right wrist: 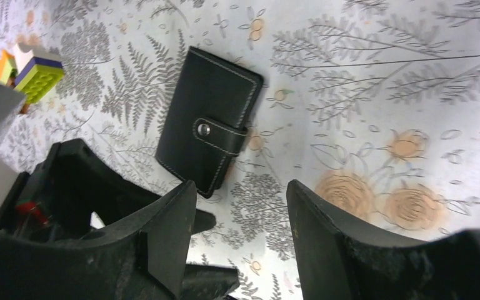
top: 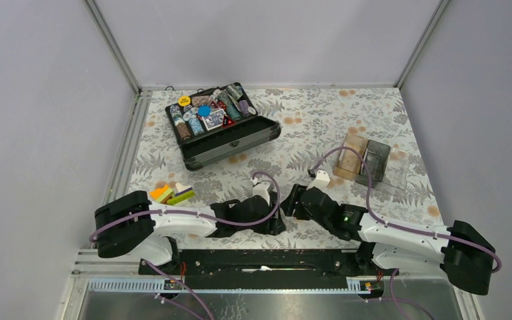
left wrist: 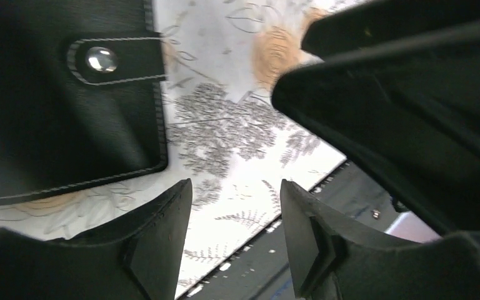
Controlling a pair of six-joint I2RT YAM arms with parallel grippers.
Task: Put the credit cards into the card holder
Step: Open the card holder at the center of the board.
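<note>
The card holder is a small black wallet with white stitching, lying flat and snapped shut on the flowered cloth. It also fills the upper left of the left wrist view; in the top view the arms cover it. My left gripper hovers open just beside its lower right corner, with nothing between the fingers. My right gripper is open too, empty, a little short of the holder's near corner. The two grippers meet at mid-table. Tan flat pieces that may be credit cards stand in a clear tray.
A large black chip case lies open at the back left, full of chips. The clear acrylic tray sits at the right. Small coloured blocks lie at the left. The table's near edge and black rail run close below the left gripper.
</note>
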